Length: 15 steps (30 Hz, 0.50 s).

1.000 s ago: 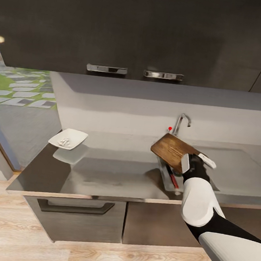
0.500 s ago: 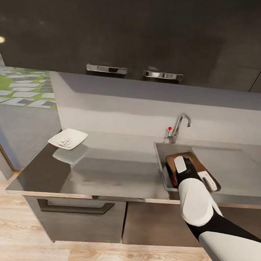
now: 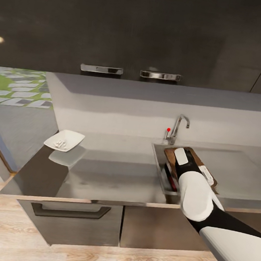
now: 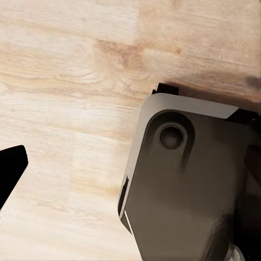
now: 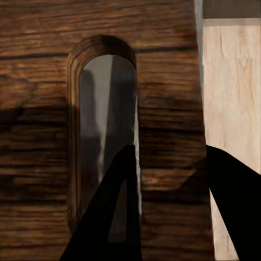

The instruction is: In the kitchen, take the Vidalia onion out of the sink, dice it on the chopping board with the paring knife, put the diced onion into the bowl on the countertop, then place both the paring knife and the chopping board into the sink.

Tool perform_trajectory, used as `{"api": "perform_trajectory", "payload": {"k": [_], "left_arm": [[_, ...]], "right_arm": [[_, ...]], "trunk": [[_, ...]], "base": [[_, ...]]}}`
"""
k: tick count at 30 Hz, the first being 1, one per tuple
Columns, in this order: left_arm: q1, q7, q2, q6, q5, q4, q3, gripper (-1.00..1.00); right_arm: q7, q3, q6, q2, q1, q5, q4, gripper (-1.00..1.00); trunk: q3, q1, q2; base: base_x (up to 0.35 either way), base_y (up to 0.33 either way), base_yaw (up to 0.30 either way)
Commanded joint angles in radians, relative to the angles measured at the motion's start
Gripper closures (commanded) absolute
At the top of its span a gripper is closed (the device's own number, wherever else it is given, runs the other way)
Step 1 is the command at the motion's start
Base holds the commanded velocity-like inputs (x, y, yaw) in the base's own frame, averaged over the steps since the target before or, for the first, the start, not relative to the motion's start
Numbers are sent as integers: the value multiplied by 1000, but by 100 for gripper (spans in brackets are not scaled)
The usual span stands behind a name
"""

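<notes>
The brown chopping board lies in the sink, resting tilted across the basin. My right gripper still holds it, its white fingers closed on the edge. In the right wrist view the board and its slot hole fill the picture, with the right gripper clasping the strip beside the slot. The paring knife's reddish handle peeks out beneath the board. The white bowl holds the diced onion at the left end of the countertop.
A chrome tap with a red knob stands behind the sink, the flat drainboard to its right. Black wall cabinets hang above. In the left wrist view a dark fingertip shows over wooden floor and the robot's grey base.
The board went from held tilted above the sink to lying in the basin, and the right gripper's fingers still grip it. The head view has shifted slightly.
</notes>
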Motion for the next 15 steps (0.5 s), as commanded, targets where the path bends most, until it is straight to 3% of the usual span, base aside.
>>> {"api": "perform_trajectory", "payload": {"k": [1, 7, 15], "left_arm": [[-1, 0, -1, -6, 6, 3, -8, -100], [-1, 0, -1, -5, 6, 3, -8, -100], [-1, 0, -1, -5, 6, 3, -8, -100]], "right_arm": [[-2, 4, 3, 1, -1, -8, -1, 100], [-2, 18, 4, 1, -2, -56, 0, 100], [-1, 20, 3, 1, -1, -63, 0, 100]], "trunk": [[-2, 1, -2], [-2, 1, -2], [-2, 1, -2]], "base": [[175, 111, 0], [142, 104, 0], [14, 9, 0]]}}
